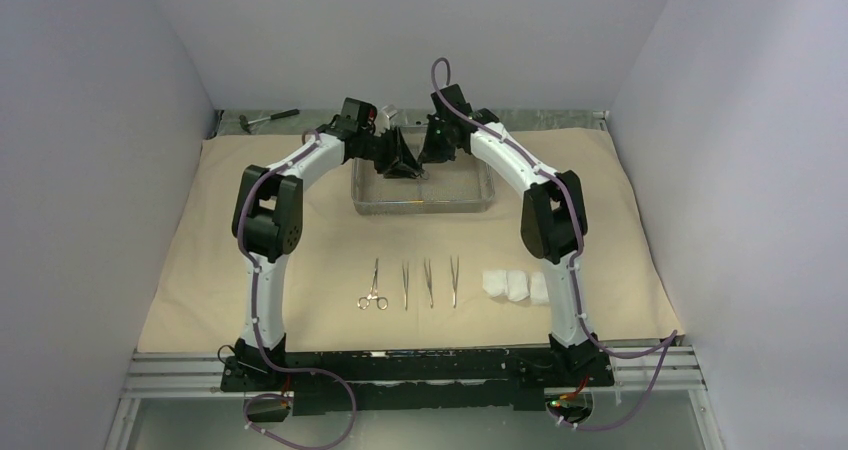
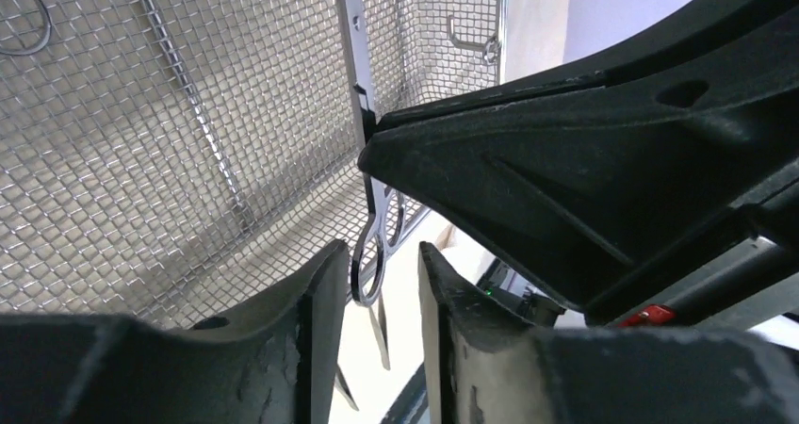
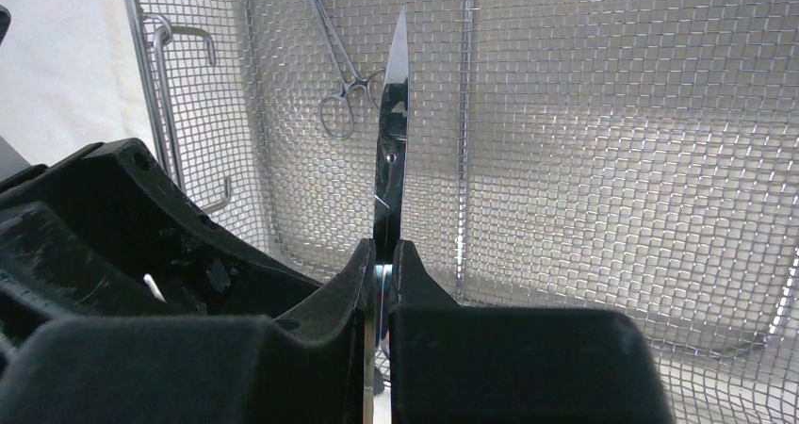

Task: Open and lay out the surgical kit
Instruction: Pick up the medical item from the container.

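Right now my right gripper (image 3: 382, 259) is clenched on the scissors (image 3: 396, 94) above the tray (image 3: 612, 113), their rings (image 2: 375, 259) between the fingers (image 2: 311, 339) of my left gripper (image 2: 382, 287), gripped or not I can't tell, so letting go early could drop them.

The left arm (image 1: 262, 295) and right arm (image 1: 572, 300) are smooth white tubes joined by chunky black housings. A thin purple cable (image 1: 640, 354) is tied along each and hangs in loose loops by the black base (image 1: 420, 368). The fingers (image 2: 306, 349) are matte black plastic, wedge-shaped and ribbed, scuffed pale at the edges. A green light (image 1: 432, 123) glows on the right wrist, and there is a red spot (image 1: 372, 116) on the left.
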Controlling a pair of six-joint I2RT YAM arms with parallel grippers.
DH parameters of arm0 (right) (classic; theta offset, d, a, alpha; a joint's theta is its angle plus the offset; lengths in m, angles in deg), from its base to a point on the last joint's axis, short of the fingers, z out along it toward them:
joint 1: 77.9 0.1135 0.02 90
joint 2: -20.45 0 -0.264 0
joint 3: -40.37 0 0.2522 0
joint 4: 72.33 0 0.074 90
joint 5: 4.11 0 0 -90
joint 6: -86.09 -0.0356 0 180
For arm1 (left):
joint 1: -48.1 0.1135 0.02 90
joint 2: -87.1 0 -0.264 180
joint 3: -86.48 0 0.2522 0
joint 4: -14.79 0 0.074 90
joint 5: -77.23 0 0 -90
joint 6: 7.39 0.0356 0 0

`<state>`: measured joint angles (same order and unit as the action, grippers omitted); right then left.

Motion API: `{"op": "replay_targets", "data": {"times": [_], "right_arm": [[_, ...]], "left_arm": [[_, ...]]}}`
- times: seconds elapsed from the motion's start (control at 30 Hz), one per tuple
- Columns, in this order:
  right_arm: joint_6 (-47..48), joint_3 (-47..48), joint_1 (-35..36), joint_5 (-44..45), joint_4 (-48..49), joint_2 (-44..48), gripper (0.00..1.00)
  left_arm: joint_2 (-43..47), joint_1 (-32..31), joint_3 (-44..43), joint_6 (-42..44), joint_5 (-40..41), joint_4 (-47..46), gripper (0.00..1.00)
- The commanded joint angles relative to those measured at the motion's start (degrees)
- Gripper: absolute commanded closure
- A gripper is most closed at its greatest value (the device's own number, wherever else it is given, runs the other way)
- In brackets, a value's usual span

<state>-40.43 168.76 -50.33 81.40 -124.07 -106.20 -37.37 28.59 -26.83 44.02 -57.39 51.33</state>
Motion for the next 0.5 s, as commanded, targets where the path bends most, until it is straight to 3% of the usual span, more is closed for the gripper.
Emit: {"op": "replay_targets", "data": {"times": [0.0, 0.1, 0.3, 0.37, 0.47], "right_arm": [[-1.4, 0.0, -0.1, -3.1, 3.0, 4.8, 0.98], [-1.4, -0.1, -0.2, -3.6, 3.0, 5.2, 0.95], [-1.0, -1.6, -0.8, -2.4, 2.3, 9.0, 0.43], [-0.8, -3.5, -1.0, -2.2, 3.4, 12.5, 0.36], [-1.1, -7.4, -1.4, -2.4, 5.7, 17.3, 0.34]], "left_arm": [[2.7, 0.2, 0.6, -1.3, -2.0, -2.6, 0.70], [3.6, 0.5, 0.9, -0.5, -1.5, -1.6, 0.99], [8.7, 1.1, 2.2, 5.6, 1.0, 4.8, 1.00], [11.7, 1.1, 3.8, 8.3, 1.8, 7.6, 1.00], [17.3, 1.1, 7.1, 11.9, 3.5, 12.4, 1.00]]}}
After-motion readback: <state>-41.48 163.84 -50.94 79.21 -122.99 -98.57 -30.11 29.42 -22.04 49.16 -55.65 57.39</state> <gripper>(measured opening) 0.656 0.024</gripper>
